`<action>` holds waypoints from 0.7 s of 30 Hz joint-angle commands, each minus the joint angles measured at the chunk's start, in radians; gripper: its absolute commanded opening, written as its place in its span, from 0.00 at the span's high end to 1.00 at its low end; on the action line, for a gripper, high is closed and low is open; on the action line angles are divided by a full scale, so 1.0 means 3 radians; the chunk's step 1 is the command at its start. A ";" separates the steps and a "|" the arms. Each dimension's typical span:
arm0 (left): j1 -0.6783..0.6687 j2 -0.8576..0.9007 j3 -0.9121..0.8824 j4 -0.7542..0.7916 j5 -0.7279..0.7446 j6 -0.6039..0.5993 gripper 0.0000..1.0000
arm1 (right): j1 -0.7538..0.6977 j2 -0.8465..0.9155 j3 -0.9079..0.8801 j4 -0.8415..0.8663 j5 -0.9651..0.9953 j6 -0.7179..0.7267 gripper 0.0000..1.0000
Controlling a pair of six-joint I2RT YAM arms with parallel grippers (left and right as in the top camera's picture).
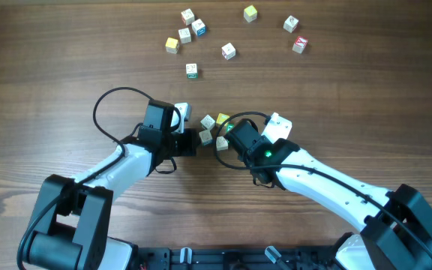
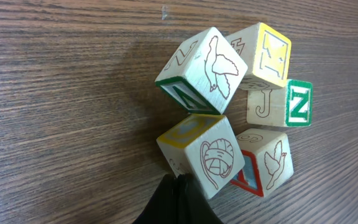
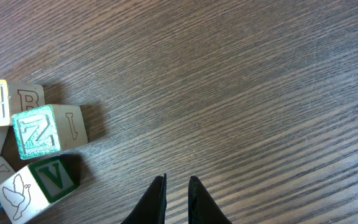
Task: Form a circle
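A: So, where's the circle (image 1: 214,129)?
B: On the table (image 1: 328,90): five tight cubes (image 2: 211,62) (one green-lettered), between the left gripper (image 2: 179,185), closed, and the right gripper (image 3: 176,182), slightly apart, empty.

Wood-grain table (image 1: 351,97), seen from overhead. At centre lies the circle (image 1: 214,129), five letter cubes packed close together. From 11 to 1 o'clock of it, well apart, nine loose cubes (image 1: 228,51) lie scattered, the nearest at 11 o'clock.
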 commanded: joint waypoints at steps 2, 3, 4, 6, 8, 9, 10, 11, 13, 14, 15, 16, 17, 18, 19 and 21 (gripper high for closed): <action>-0.0013 0.0043 0.0022 0.0036 0.0067 -0.0029 0.96 | -0.0008 0.0038 -0.0022 0.0005 0.0093 0.0047 0.86; -0.0013 0.0043 0.0022 0.0036 0.0067 -0.0028 0.96 | -0.0008 0.0038 -0.0022 0.0005 0.0093 0.0047 0.86; -0.0013 0.0043 0.0022 0.0036 0.0067 -0.0028 0.96 | -0.0008 0.0038 -0.0022 0.0006 0.0093 0.0048 0.86; -0.0013 0.0043 0.0022 0.0036 0.0067 -0.0028 0.96 | -0.0008 0.0038 -0.0022 0.0006 0.0093 0.0047 0.86; -0.0013 0.0043 0.0022 0.0034 0.0067 -0.0028 0.96 | -0.0008 0.0038 -0.0022 0.0006 0.0093 0.0047 0.86; -0.0013 0.0043 0.0022 0.0032 0.0069 -0.0029 0.96 | -0.0008 0.0038 -0.0022 0.0005 0.0093 0.0047 0.86; -0.0013 0.0043 0.0022 0.0023 0.0067 -0.0029 0.96 | -0.0008 0.0038 -0.0022 0.0005 0.0093 0.0047 0.86; -0.0013 0.0043 0.0022 0.0013 0.0067 -0.0029 0.96 | -0.0008 0.0038 -0.0022 0.0006 0.0093 0.0047 0.86; -0.0013 0.0043 0.0022 -0.0028 0.0067 -0.0029 0.96 | -0.0008 0.0038 -0.0022 0.0006 0.0093 0.0047 0.86; -0.0013 0.0043 0.0022 -0.0043 0.0067 -0.0029 0.96 | -0.0008 0.0038 -0.0022 0.0006 0.0094 0.0048 0.86; -0.0013 0.0043 0.0022 -0.0045 0.0067 -0.0029 0.96 | -0.0008 0.0038 -0.0022 0.0006 0.0094 0.0047 0.86; -0.0013 0.0043 0.0022 -0.0043 0.0069 -0.0029 0.96 | -0.0008 0.0038 -0.0022 0.0006 0.0093 0.0047 0.86; -0.0013 0.0043 0.0022 -0.0043 0.0069 -0.0029 0.96 | -0.0008 0.0038 -0.0022 0.0006 0.0093 0.0048 0.86; -0.0013 0.0043 0.0022 -0.0045 0.0070 -0.0029 0.96 | -0.0008 0.0038 -0.0022 0.0006 0.0093 0.0046 0.86; -0.0013 0.0043 0.0022 -0.0046 0.0070 -0.0029 0.96 | -0.0008 0.0038 -0.0022 0.0006 0.0093 0.0047 0.86; -0.0013 0.0043 0.0022 -0.0045 0.0097 -0.0029 0.96 | -0.0008 0.0038 -0.0022 0.0005 0.0095 0.0047 0.86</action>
